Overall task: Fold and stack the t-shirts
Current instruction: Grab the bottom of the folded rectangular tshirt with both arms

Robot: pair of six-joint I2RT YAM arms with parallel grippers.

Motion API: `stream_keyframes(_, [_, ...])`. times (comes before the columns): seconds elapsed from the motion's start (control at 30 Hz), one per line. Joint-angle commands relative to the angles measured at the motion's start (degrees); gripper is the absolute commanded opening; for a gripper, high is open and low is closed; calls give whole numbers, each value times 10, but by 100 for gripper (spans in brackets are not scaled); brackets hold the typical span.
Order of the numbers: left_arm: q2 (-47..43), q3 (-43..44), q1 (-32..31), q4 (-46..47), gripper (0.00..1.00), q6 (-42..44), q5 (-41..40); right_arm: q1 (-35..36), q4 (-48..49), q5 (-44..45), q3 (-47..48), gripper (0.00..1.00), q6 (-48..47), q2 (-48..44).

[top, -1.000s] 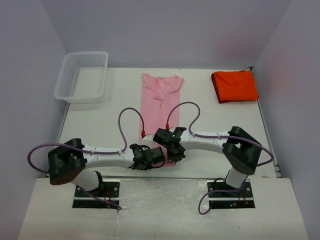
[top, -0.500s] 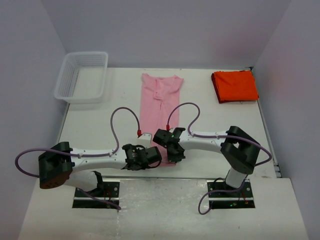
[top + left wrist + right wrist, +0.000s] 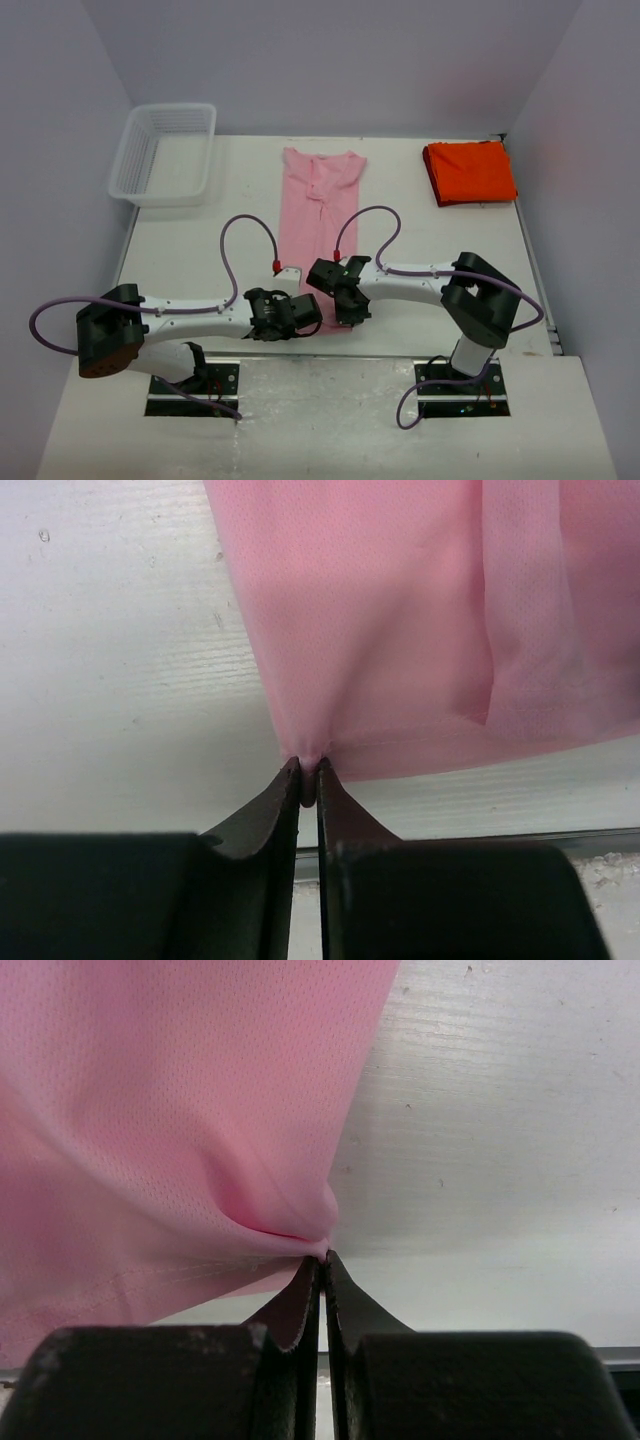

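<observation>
Two robot arms bend over a light pink shirt [image 3: 320, 195] that lies lengthwise down the middle of the white surface [image 3: 185, 250], its collar toward the far wall and its hem at the near edge. The overhead camera alone gives the full layout. A bright orange shirt [image 3: 470, 172] sits folded into a neat square at the far right corner, well apart from the pink one, and a white mesh basket [image 3: 128, 165] stands at the far left. From above, the black wrists hide how each arm meets the cloth; the wrist cameras settle it. The left claw [image 3: 308, 772] is closed on the pink shirt's near left corner. Its two dark fingertips are pressed together with a pinch of fabric between them, and the cloth fans away from the tips. The right claw [image 3: 322, 1260] is likewise clamped on the near right corner, the fine-knit fabric gathered into a crease at its tips. These close views take in only pink cloth and scuffed white surface, leaving the orange shirt and basket to the overhead shot.
</observation>
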Motion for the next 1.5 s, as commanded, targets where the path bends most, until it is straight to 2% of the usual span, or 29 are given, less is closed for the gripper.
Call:
stream_keyframes(0.0, [-5, 4, 1, -35, 13, -14, -21, -2, -16, 21, -13, 0, 11, 3])
stream_keyframes(0.03, [-4, 4, 1, -34, 19, -15, -21, -2, -14, 20, -15, 0, 11, 3])
stream_keyframes(0.23, [-3, 4, -3, -30, 20, -17, -20, -2, -10, 17, -15, 0, 8, 7])
stream_keyframes(0.27, [-2, 4, -3, -29, 19, -17, -20, -2, -10, 17, -15, 0, 7, 6])
stream_keyframes(0.4, [0, 2, -4, -30, 0, -19, -18, -2, -10, 18, -16, 0, 10, 3])
stream_keyframes(0.87, [-38, -51, -5, -71, 0, -86, -20, -2, -21, 25, -28, 0, 25, -5])
stream_keyframes(1.13, [-40, -60, -5, -52, 0, -79, -13, -2, -11, 21, -44, 0, 27, -13])
stream_keyframes(1.2, [-48, -60, -7, -46, 13, -76, -13, -1, -1, 19, -50, 0, 21, -22])
stream_keyframes(1.23, [-55, -59, -15, -44, 25, -79, -17, 0, 13, 17, -58, 1, 17, -38])
stream_keyframes(1.33, [-102, -57, -35, -52, 48, -103, -44, 17, 30, 28, -72, 16, 17, -74])
stream_keyframes(1.4, [-144, -55, -58, -64, 52, -116, -58, 28, 23, 52, -74, 30, 26, -107])
stream_keyframes(1.47, [-161, -48, -77, -88, 52, -138, -76, 48, -4, 80, -60, 48, 35, -130])
